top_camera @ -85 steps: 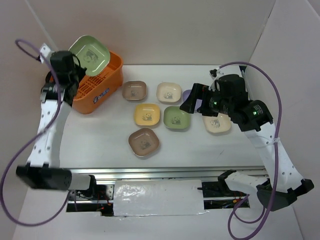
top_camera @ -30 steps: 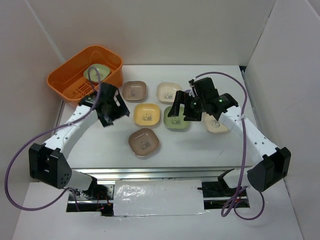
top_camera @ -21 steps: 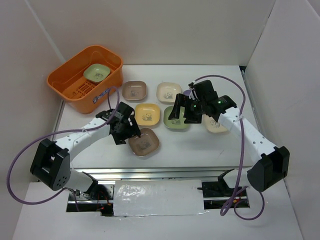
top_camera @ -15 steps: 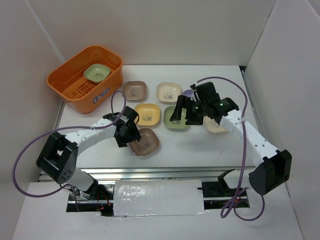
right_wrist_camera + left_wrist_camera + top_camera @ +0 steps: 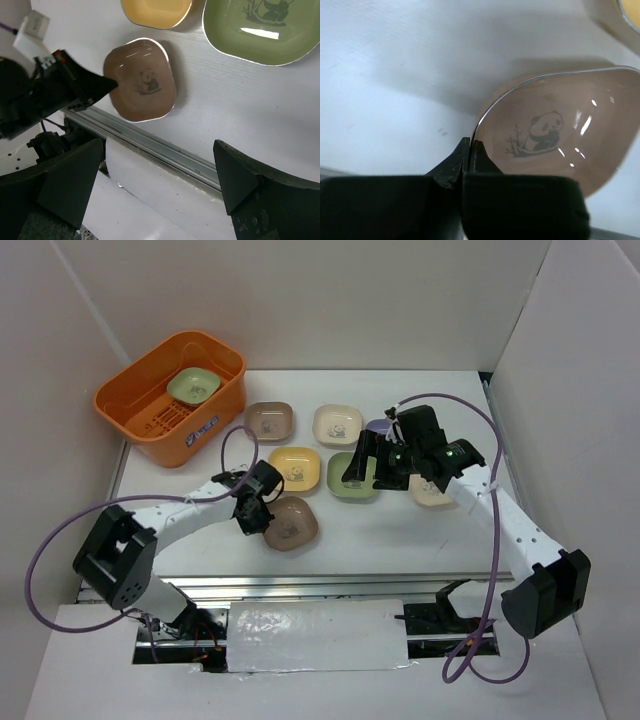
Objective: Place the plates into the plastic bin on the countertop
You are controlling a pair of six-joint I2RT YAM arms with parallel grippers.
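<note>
We look down on a plain white desk (image 5: 180, 480). The bright orange rounded-rectangular plastic bin (image 5: 150, 440) sits at its far left corner, and one pale green rounded-square plate (image 5: 193, 386) lies inside it, so we judge one of the eight plates done. Seven lie on the desk outside the bin. In the far row are a brown plate (image 5: 269, 421), a cream plate (image 5: 338, 424) and a lavender plate (image 5: 377, 426), which is mostly hidden. In the middle row are a yellow plate (image 5: 295, 469), a second green plate (image 5: 350, 482) and a second cream plate (image 5: 435, 494). A second brown plate (image 5: 292, 523), printed with a panda, lies nearest the front edge. The left hand (image 5: 260, 520) is closed tight, pinching the rim of that second brown plate at its left corner; we cannot tell whether the plate has left the desk. The right hand (image 5: 375, 466) hovers over the second green plate with its fingers spread wide, holding nothing. We judge that the second plate's pick-up is under way, and its trip to the bin and six more plates are left.
</note>
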